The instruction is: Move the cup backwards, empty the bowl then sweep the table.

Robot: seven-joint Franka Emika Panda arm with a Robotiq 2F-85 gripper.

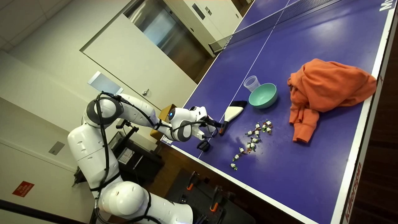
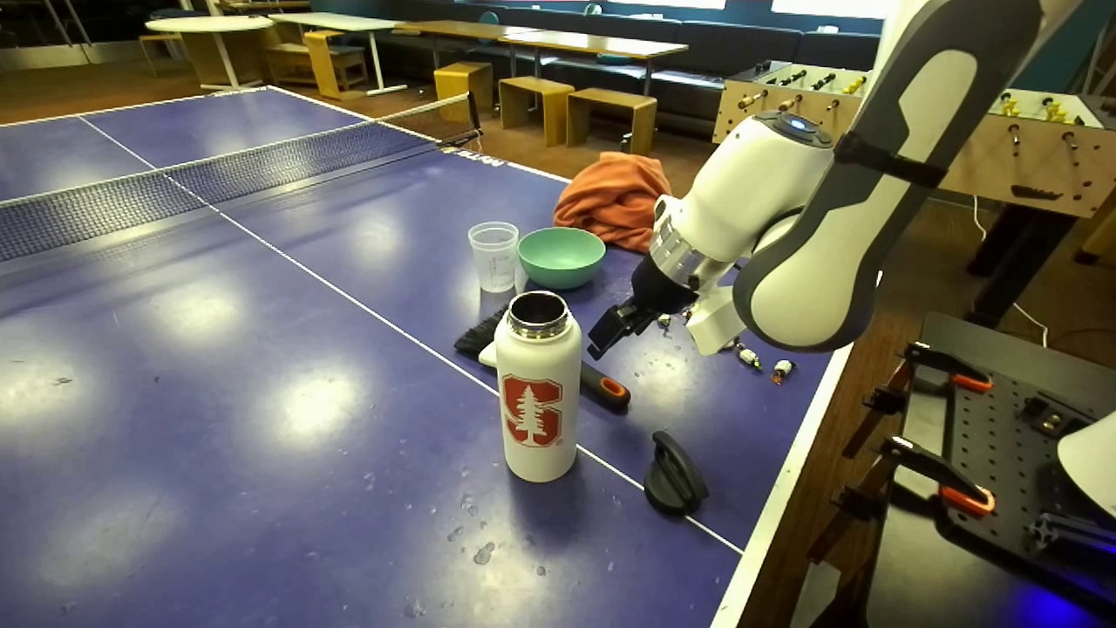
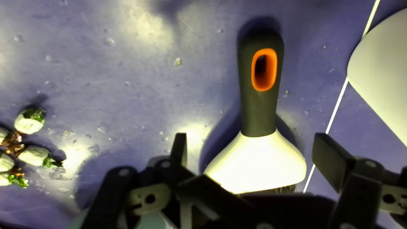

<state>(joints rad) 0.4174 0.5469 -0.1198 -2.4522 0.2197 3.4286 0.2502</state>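
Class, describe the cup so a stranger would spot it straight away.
On the blue table-tennis table, look for the round teal-green bowl. Right beside it stands the cup, upright and narrower than the bowl. Unlike the opaque bowl and the white bottle nearby, it is translucent.

Brush, wrist view, lower centre: bristles mostly hidden behind gripper. Bowl, wrist view, lower left: cut by bottom edge, largely covered by gripper. Wrapped candies, wrist view, left: cluster cut by frame edge. Cup, exterior view, upper right: lower part partly hidden behind bowl. Brush, exterior view, centre: middle hidden behind white bottle. Robot arm, exterior view, upper right: cut by top edge. Red sign, exterior view, lower left: lettering blurred.
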